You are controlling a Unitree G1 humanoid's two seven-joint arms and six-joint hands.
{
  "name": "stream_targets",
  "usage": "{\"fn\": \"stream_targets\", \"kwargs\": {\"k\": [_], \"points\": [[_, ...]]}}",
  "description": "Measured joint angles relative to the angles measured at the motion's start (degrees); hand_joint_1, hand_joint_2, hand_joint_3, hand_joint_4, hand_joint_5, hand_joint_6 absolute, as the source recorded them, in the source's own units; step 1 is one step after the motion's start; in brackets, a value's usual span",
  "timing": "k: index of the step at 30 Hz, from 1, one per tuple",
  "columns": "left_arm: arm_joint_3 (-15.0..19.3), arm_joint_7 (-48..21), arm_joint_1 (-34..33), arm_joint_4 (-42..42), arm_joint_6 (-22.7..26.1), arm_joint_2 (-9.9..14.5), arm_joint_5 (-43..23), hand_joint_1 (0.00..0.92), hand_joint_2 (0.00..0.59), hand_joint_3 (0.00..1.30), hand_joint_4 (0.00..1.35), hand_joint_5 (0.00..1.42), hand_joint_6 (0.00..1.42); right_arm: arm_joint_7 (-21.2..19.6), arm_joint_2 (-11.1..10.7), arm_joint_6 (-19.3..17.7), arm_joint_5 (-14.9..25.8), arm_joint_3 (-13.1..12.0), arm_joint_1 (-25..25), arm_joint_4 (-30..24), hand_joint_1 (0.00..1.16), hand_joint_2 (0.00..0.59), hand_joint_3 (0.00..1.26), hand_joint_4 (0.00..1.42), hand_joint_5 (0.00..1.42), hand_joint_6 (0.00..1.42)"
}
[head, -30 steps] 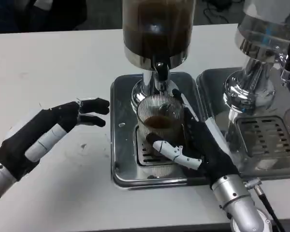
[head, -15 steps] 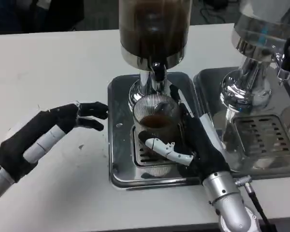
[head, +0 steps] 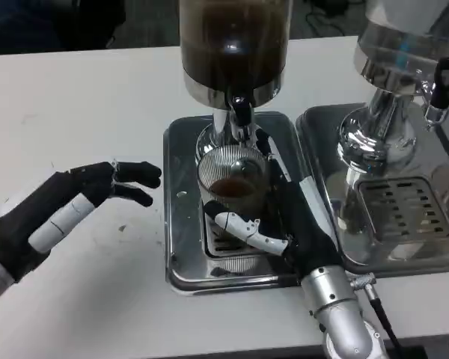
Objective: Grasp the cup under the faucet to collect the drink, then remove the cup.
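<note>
Bench (head: 82, 97) surface is seen to be white and matte, marked with a few faint scuffs; beyond its far edge, toward 12 o'clock, a dark floor with cables can be made out. At 9 o'clock the left hand (head: 56, 213) is held well above the bench with its fingers (head: 138, 176) spread apart and nothing gripped, directed toward 3 o'clock. At the centre a polished steel drip tray (head: 181, 250) is set on the bench, and a dispenser (head: 234, 45) filled with dark liquid is mounted at its 12 o'clock side, with a black faucet (head: 240, 114) hanging below. The cup (head: 233, 198), a ribbed clear glass, is stood upright on the tray's grate directly under the faucet, its long axis vertical and its mouth turned upward; dark drink is seen inside. The cup is not yet gripped by the right hand (head: 295, 224), which is held open around it from 4 o'clock. At 3 o'clock a second chrome dispenser (head: 393, 97) is stood on its own tray (head: 404, 224).
</note>
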Motion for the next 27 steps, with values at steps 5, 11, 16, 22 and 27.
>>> {"fn": "stream_targets", "kwargs": {"k": [5,11,16,22,27], "points": [[0.00,0.00,0.04,0.01,0.05,0.00,0.00,0.000,0.098,0.40,0.36,0.44,0.30,-1.69,0.05,0.14,-1.06,0.60,-0.24,0.63,0.70,0.187,0.00,0.04,0.16,0.24],[0.00,0.00,0.11,0.02,0.20,0.01,0.00,0.000,0.098,0.41,0.36,0.44,0.30,-4.25,0.08,1.31,-2.55,1.98,-0.24,0.54,0.70,0.188,0.00,0.07,0.20,0.27],[0.00,0.00,0.22,0.02,0.25,0.04,0.00,0.000,0.098,0.41,0.37,0.44,0.30,-5.14,0.11,2.34,-3.26,2.44,-0.21,0.05,0.70,0.194,0.00,0.08,0.22,0.27],[0.00,0.00,1.19,0.01,0.40,0.14,0.00,0.000,0.098,0.41,0.37,0.44,0.30,-5.20,0.12,3.70,-3.38,2.71,0.13,-1.23,0.69,0.204,0.00,0.14,0.27,0.35],[0.00,0.04,1.42,0.01,0.69,0.14,0.00,0.000,0.098,0.41,0.38,0.44,0.30,-5.92,0.35,4.72,-3.74,2.89,0.56,-2.13,0.69,0.204,0.03,0.20,0.32,0.46]]}}
